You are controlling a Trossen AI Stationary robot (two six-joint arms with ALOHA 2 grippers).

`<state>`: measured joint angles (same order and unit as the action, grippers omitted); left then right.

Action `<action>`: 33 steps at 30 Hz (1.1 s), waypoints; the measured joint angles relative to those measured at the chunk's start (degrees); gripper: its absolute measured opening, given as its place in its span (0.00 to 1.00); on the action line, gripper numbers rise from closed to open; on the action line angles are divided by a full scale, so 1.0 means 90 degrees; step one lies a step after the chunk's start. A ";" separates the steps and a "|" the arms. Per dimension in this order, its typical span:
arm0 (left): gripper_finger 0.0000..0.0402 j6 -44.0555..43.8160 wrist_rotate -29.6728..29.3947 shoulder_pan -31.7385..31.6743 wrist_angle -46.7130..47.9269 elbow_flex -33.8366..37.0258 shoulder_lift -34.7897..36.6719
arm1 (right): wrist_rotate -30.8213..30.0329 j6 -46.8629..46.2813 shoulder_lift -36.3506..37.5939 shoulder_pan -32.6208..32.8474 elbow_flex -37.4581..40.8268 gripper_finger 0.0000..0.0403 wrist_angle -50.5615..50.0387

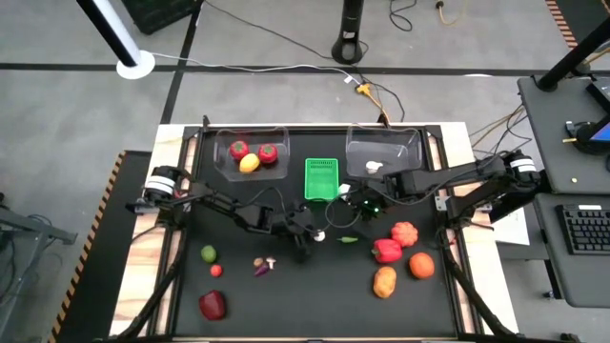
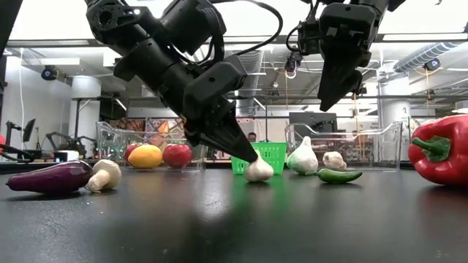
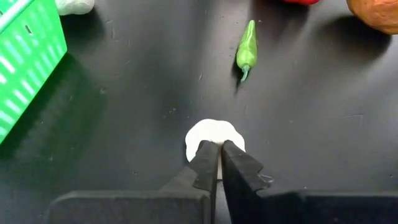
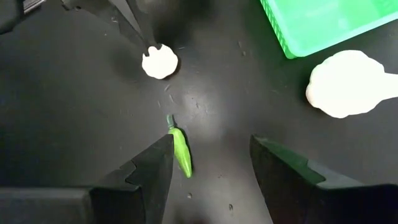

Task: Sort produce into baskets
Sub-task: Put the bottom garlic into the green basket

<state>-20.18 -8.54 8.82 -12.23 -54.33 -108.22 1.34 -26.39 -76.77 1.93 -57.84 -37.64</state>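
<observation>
A small white garlic bulb sits on the black table near its middle, with my left gripper shut at its top; it also shows in the high view. My right gripper hangs open above the table, over a green chili and clear of it. A larger garlic bulb lies beside the green basket. The left clear bin holds two red fruits and a yellow one. The right clear bin holds a white piece. My left gripper meets the small garlic bulb at its top with shut fingertips. The fingers slant down from the table's left. The fingertips hide whether a stem is pinched between them. The bulb rests upright on the table.
To the right lie a red bell pepper, an orange pumpkin and two orange pieces. To the left are a mushroom, an eggplant, a lime and a red fruit.
</observation>
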 joint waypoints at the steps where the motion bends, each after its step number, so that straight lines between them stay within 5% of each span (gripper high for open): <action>1: 0.00 0.0000 0.0000 0.0000 0.0000 0.0000 0.0000 | 0.0000 0.0000 0.0000 0.0000 0.0000 0.50 0.0001; 23: 0.01 -0.0284 0.0195 0.0088 -0.0401 -0.0034 0.0119 | 0.0000 0.0003 -0.0002 0.0000 0.0000 0.50 -0.0006; 33: 0.29 0.0159 0.0544 0.0126 -0.0400 -0.0034 0.0111 | 0.0005 0.0021 -0.0002 0.0000 0.0000 0.50 -0.0006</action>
<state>-18.76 -3.64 9.96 -15.83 -54.63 -107.22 1.39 -26.20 -76.79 1.93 -57.84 -37.69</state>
